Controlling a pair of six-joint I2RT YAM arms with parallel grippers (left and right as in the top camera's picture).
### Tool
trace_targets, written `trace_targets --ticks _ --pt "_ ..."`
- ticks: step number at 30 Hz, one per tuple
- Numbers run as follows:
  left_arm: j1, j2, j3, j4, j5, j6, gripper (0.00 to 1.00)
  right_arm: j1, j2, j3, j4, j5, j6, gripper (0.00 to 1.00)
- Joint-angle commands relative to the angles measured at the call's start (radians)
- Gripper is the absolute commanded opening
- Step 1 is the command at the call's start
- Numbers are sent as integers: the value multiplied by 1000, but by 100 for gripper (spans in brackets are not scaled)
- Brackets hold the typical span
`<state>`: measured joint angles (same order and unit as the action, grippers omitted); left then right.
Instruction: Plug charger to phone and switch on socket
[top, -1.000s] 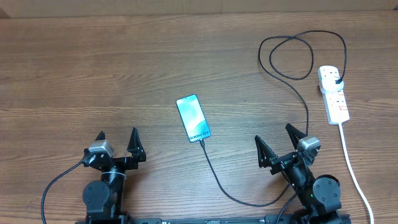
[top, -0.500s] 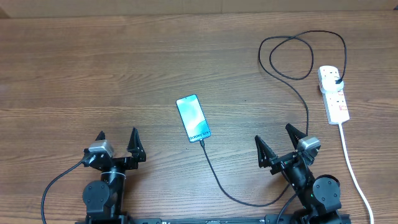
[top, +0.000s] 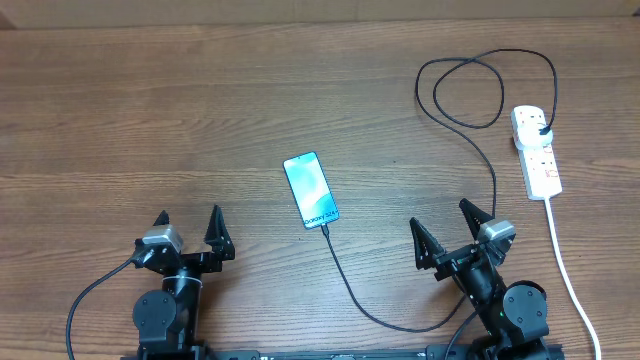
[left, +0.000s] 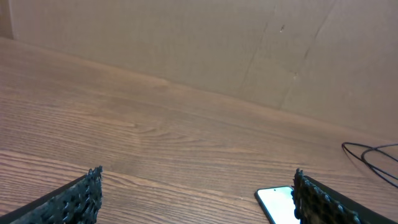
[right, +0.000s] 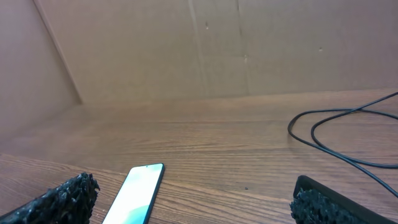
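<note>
Left gripper (top: 188, 215) and right gripper (top: 438, 214) sit released, holding nothing, near the counter's (top: 150, 100) front edge. The phone (top: 310, 190) lies between them, the charger (top: 494, 180) tip touching its near end. The socket (top: 537, 150) lies far right.

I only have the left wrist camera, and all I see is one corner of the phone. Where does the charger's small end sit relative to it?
Observer: In the overhead view, the charger cable ends right at the phone's short edge, the one nearer the arms. I cannot tell whether it is pushed in.
Operator: And its other end?
Observer: The black plug sits in the far end of the white power strip, over on the right side.
Operator: Is the right gripper holding anything?
Observer: No, the right gripper is open and empty, short of the phone.
</note>
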<state>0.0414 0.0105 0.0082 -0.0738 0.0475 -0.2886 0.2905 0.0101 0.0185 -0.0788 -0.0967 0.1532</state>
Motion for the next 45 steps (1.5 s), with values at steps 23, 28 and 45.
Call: trace_targets --ticks 23,28,45 --pt "6 -6 -3 -2 -7 12 100 -48 -3 -11 2 10 2 100" --pt "6 -6 -3 -2 -7 12 100 -74 -3 -11 2 10 2 100" --pt "6 -6 -3 -2 -7 12 99 -74 -3 -11 2 10 2 100"
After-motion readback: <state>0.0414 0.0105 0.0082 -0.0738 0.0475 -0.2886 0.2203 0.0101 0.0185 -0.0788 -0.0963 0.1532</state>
